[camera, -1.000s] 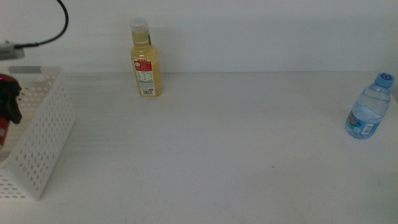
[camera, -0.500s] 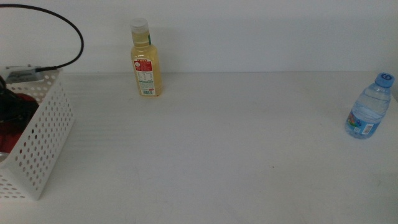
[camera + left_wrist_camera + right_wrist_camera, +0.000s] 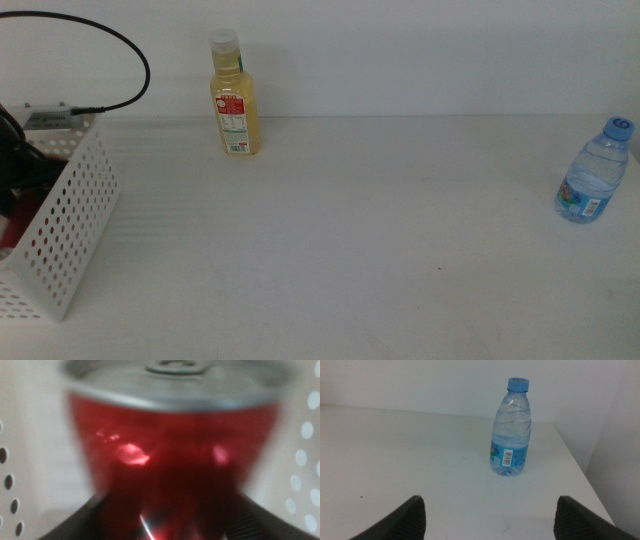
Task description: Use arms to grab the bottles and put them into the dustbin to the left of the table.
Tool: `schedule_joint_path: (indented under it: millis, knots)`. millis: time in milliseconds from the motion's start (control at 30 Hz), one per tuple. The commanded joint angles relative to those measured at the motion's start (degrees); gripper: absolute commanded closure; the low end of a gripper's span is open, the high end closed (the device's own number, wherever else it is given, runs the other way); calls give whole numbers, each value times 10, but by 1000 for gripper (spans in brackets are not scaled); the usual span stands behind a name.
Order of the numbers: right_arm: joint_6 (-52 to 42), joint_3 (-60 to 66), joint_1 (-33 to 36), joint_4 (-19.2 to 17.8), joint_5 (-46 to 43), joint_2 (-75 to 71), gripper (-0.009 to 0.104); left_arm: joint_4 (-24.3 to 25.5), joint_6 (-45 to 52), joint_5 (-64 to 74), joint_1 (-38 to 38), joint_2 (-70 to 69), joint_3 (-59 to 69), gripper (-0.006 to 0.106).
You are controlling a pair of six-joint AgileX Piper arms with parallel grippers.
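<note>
Inside the white perforated dustbin [image 3: 62, 232] at the worktop's [image 3: 350, 230] left edge, the left end effector [image 3: 165, 522] grips a red can [image 3: 170, 455] (blurred, filling the wrist view). The yellow-liquid bottle [image 3: 233, 95] stands upright at the back. The right end effector [image 3: 490, 517] hangs spread wide, facing the upright water bottle [image 3: 511, 427] near the right edge

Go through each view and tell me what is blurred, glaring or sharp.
Left wrist view: the red can fills the frame, soft and out of focus, with bright glare spots on its side; the basket wall holes are blurred too. Right wrist view: sharp, water bottle crisp. Middle view: evenly lit, yellow bottle clear.
</note>
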Motion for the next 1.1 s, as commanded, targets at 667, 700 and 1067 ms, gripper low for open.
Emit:
schedule_joint_path:
  millis: [667,700,1067]
  knots:
    - [-2,-4,-3,-4,-44,-15,28,76,-168,40,-116,-239,-40,12]
    - [-2,-4,-3,-4,-44,-15,28,75,-171,29,-130,-261,-22,12]
    - [-2,-4,-3,-4,-44,-15,28,143,-287,-70,-269,-426,127,12]
